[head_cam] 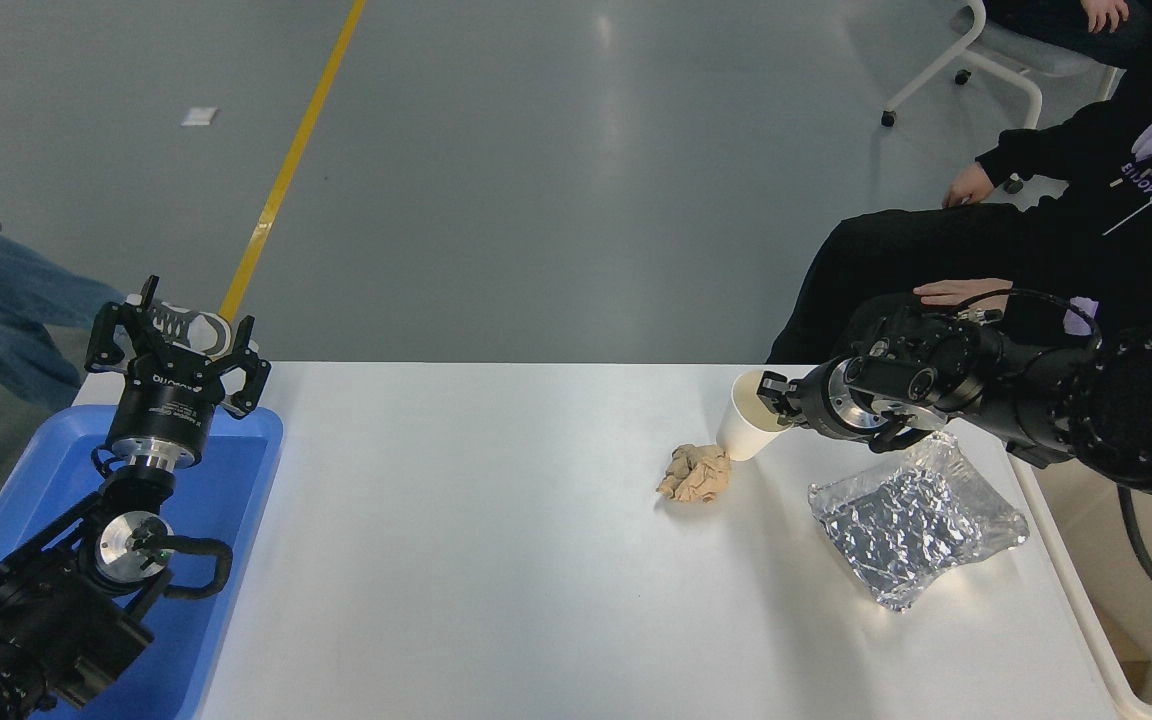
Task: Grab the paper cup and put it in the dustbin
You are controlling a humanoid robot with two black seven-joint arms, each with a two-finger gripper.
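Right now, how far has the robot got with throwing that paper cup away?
Early on. The right gripper has pinched the rim of the paper cup, which tilts beside the crumpled paper ball; whether its base has left the table is unclear. Left to do: carry it right and drop it into the dustbin. The left gripper sits parked over the blue tray.
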